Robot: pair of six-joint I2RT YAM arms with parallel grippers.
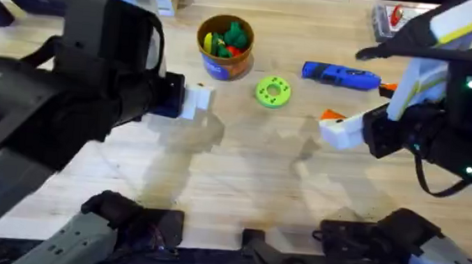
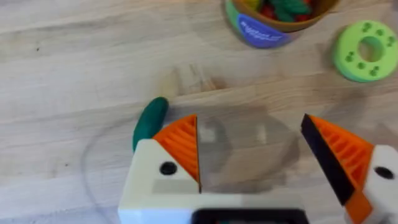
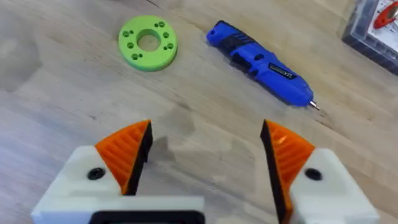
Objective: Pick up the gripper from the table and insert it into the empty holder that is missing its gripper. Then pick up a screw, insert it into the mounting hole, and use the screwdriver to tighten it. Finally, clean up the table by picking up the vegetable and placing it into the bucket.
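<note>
left gripper (image 2: 252, 158) hangs low over the wooden table (image 1: 240, 191) with its fingers apart and nothing between them, both orange ribbed pads (image 2: 181, 144) in place on white mounts. the dark green toy vegetable (image 2: 150, 121) lies on the wood just beside the outside of one finger, maybe touching it, i can't tell. so the fingers don't straddle it yet.

right gripper (image 3: 205, 158) is spread wide too, holding nothing, both of its pads present. it hovers over bare wood on the right side of the table.

further out: the blue screwdriver (image 1: 340, 74) lies flat on the table past the right gripper, dark tip toward the right edge. the lime-green disc with holes (image 1: 273, 91) sits between screwdriver and bucket (image 1: 224, 45). the bucket stands upright at the back, already with toy pieces in it, green, yellow and red. a clear plastic box (image 1: 388, 19) sits at the far right corner, contents too small to tell.

progress guess: no loose orange finger on the table and no bare holder visible, screwdriver parked, so the insert and screw parts look done. what's left is the cleanup: shift the left gripper over the vegetable, close on it, carry it to the bucket and drop it in. it's small and smooth, could slip or roll.
</note>
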